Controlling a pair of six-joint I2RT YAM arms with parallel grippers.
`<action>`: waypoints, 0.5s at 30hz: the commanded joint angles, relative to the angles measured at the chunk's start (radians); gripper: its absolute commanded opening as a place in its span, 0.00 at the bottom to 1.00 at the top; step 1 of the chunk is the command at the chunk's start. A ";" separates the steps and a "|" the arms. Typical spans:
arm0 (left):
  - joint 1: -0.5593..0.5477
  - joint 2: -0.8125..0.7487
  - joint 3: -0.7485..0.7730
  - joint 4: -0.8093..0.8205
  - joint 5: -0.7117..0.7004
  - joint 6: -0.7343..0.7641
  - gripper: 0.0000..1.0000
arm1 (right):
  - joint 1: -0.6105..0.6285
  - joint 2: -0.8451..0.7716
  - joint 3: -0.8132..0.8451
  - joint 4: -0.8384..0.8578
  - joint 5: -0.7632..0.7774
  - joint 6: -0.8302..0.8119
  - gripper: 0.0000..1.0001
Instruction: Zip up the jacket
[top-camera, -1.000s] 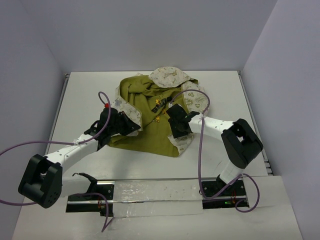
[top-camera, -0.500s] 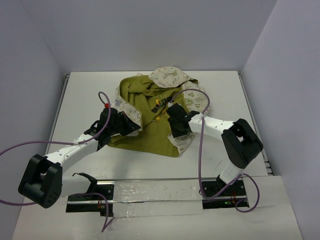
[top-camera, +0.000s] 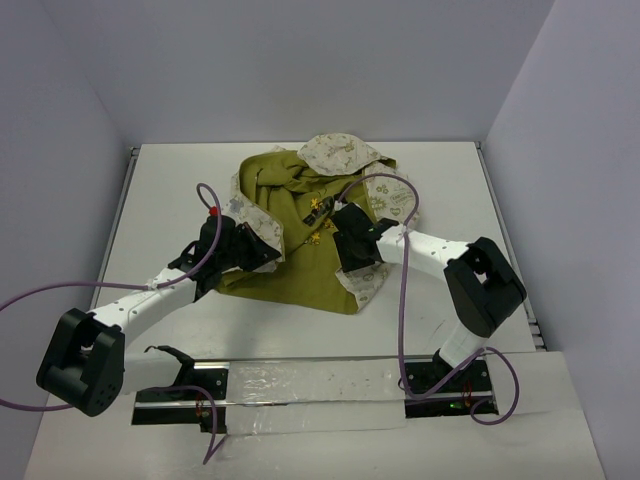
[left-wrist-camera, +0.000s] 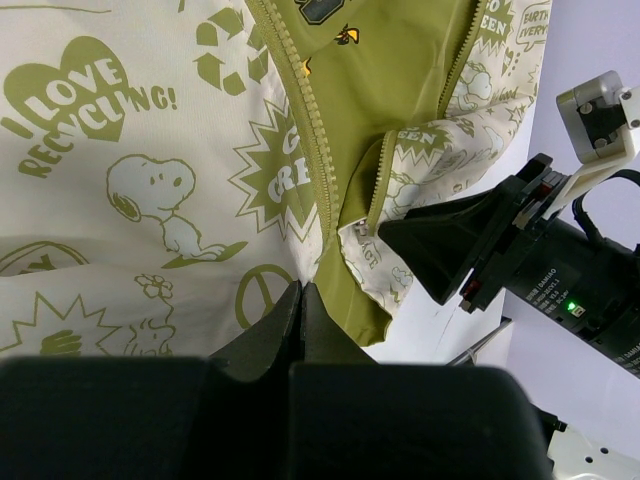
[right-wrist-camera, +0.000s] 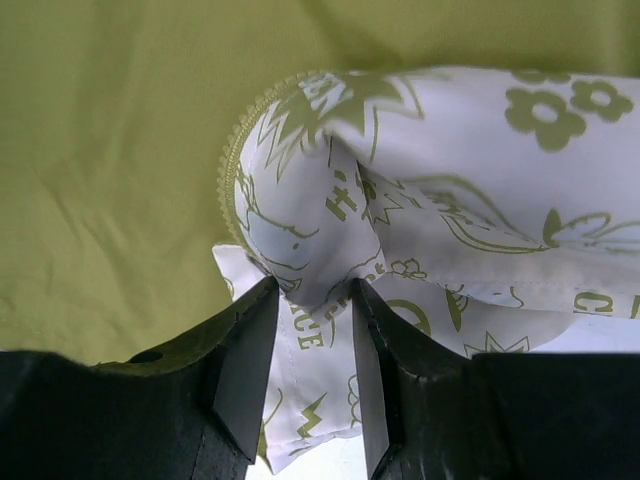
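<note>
Alignment stage: your left gripper (left-wrist-camera: 302, 293) pinches the jacket (top-camera: 300, 270) hem, your right gripper (right-wrist-camera: 310, 292) is part open at the opposite corner; next, mate both zipper (left-wrist-camera: 311, 150) ends.

Jacket (top-camera: 300, 250): cream outer cloth printed in olive green with hearts, recycling arrows, starbursts, flowers, a cartoon beagle and lettering; plain olive-green lining; olive zipper (left-wrist-camera: 305, 130) and edge trim; small yellow-and-black marks on lining. Bench (top-camera: 170, 190) white. Left arm (top-camera: 140, 305) and right arm (top-camera: 425, 250) white with black joints; cables (top-camera: 403, 300) purple. Left pincer (left-wrist-camera: 302, 290) and right pincer (right-wrist-camera: 312, 300) black.
</note>
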 joint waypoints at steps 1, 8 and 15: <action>-0.006 -0.008 0.032 0.037 0.006 0.005 0.00 | 0.013 -0.026 0.044 -0.026 0.023 -0.034 0.43; -0.004 -0.005 0.031 0.042 0.009 0.002 0.00 | 0.015 -0.011 0.052 -0.032 0.016 -0.066 0.46; -0.004 -0.014 0.031 0.033 0.003 0.005 0.00 | 0.020 0.016 0.067 -0.012 -0.006 -0.082 0.56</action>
